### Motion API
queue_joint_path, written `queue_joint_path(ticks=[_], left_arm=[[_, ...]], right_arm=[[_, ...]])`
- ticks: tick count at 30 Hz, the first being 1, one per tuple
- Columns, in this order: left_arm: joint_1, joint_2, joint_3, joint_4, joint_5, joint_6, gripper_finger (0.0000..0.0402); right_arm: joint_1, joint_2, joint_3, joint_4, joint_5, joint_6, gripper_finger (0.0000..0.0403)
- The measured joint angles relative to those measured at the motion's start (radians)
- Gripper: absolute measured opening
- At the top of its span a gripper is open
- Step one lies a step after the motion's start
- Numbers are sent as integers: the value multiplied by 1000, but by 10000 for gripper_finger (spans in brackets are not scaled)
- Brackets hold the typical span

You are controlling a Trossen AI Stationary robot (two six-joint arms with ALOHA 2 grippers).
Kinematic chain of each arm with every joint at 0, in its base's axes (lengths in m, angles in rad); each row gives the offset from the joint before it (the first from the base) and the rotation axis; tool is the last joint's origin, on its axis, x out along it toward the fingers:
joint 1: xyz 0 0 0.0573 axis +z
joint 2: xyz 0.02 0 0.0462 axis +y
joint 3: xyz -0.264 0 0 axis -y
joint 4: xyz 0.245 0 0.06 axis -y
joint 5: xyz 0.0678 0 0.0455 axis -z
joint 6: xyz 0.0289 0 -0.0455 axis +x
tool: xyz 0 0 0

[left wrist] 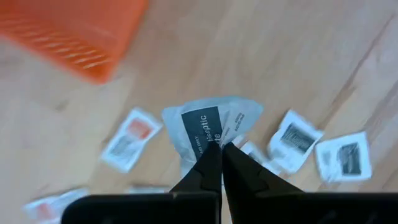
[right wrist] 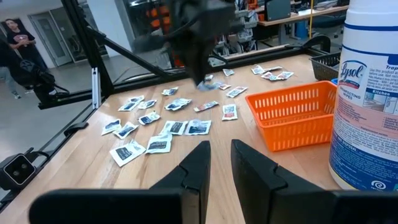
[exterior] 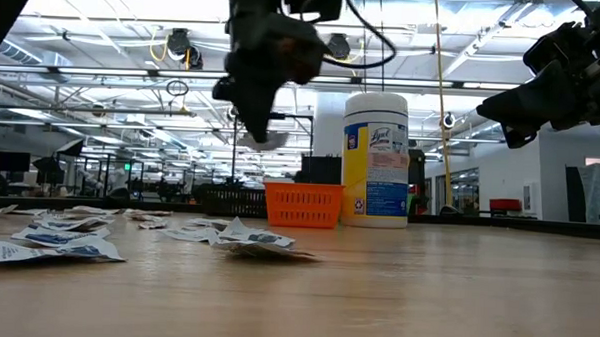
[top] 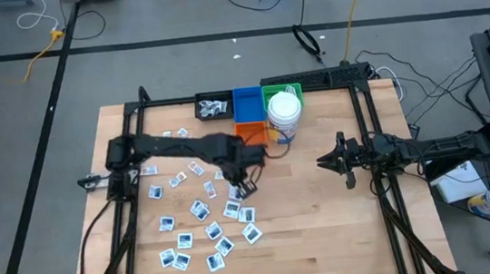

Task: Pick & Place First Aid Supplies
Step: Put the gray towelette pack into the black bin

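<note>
Wooden table (top: 328, 229), left half strewn with white first aid packets (top: 200, 211), with an orange basket (top: 250, 133) and a wipes canister (top: 285, 114) at the far middle. Left gripper (left wrist: 221, 151) raised over the scatter just near of the basket, fingers pinched shut on a dark-printed packet (left wrist: 208, 124) lifted clear of the wood. Right gripper (right wrist: 220, 155) hovering at the right side, fingers slightly parted, holding nothing.

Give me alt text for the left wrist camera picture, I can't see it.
The left gripper, fingers shut, pinches a crumpled white packet with a dark label above the wooden table. More packets lie scattered below, with an orange basket at one corner.
</note>
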Motion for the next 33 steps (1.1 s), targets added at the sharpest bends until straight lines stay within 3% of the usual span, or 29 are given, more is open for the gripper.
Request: queue_joint_path(ticks=[11, 25, 33], left_arm=[[127, -97, -23, -170, 30, 144, 3], [406, -331, -399, -120, 23, 206, 2], [535, -357, -436, -117, 25, 291, 2]], right_arm=[[0, 0, 0, 0, 0, 0, 59], [0, 0, 0, 0, 0, 0, 59], [0, 0, -1, 0, 0, 0, 59]])
